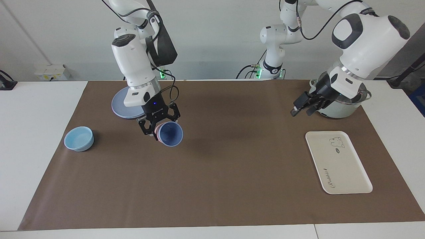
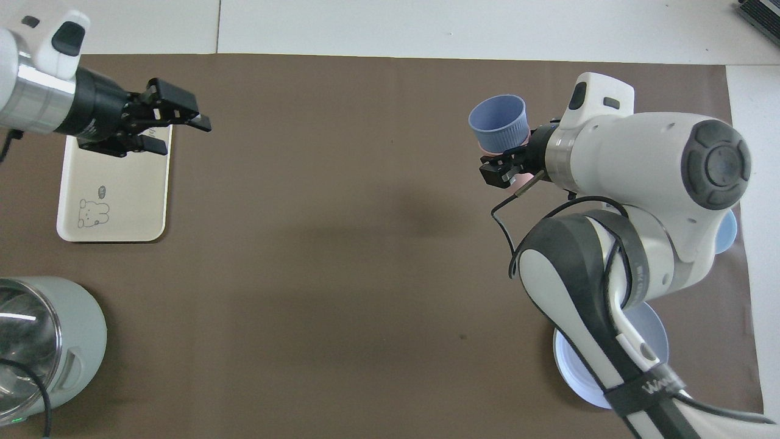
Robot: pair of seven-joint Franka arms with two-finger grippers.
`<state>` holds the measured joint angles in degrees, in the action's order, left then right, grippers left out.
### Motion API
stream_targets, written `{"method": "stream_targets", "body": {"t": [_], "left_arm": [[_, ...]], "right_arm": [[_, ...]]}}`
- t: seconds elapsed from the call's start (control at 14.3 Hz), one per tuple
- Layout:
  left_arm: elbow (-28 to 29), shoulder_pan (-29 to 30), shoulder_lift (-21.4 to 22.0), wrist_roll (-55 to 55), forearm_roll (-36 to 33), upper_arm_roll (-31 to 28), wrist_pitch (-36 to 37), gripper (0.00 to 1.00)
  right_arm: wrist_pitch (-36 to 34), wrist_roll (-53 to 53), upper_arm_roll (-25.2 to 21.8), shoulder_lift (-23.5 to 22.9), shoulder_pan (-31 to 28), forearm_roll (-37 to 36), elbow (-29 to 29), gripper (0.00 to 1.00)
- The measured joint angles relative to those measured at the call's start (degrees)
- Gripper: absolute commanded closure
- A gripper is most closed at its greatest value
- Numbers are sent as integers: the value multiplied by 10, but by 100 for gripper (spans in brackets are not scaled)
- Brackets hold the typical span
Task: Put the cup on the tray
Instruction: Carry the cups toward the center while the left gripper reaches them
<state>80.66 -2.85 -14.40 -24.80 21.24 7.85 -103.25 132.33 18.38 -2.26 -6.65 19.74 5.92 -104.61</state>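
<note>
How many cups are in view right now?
2. The blue cup is nested in a pink cup, and the right gripper holds the pair up over the mat. Nothing stands on the tray.

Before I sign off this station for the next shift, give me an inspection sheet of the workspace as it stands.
Surface: brown mat over white table; no spills seen.
Job's things: blue cup, nested over a pink cup, tilted and lifted off the mat; tray bare, toward the left arm's end.
Clutter: light-blue bowl, round blue plate, pale-green pot.
Grippers: right gripper holds the cups over the mat; left gripper open, holding nothing, above the tray.
Cables: black lead looping at the right wrist.
Surroundings: wall socket box.
</note>
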Motion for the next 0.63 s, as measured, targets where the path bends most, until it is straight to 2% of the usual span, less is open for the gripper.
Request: {"method": "stream_targets", "body": {"t": [0.07, 0.21, 0.35, 0.42, 0.63], "left_arm": [[-15, -23, -20, -52, 3, 1, -33, 20], [-35, -72, -48, -129, 4, 1, -94, 30], [-43, -97, -60, -178, 5, 2, -137, 33], [-46, -102, -65, -199, 6, 2, -159, 38], [-54, -130, -76, -241, 7, 3, -198, 52]], "right_arm": [[-20, -18, 0, 0, 9, -10, 9, 100], [-36, -27, 1, 0, 19, -13, 14, 100], [-39, -33, 2, -1, 34, -14, 15, 100], [-39, -46, 2, -3, 48, -22, 16, 100], [-75, -105, 4, -18, 91, -99, 40, 100]]}}
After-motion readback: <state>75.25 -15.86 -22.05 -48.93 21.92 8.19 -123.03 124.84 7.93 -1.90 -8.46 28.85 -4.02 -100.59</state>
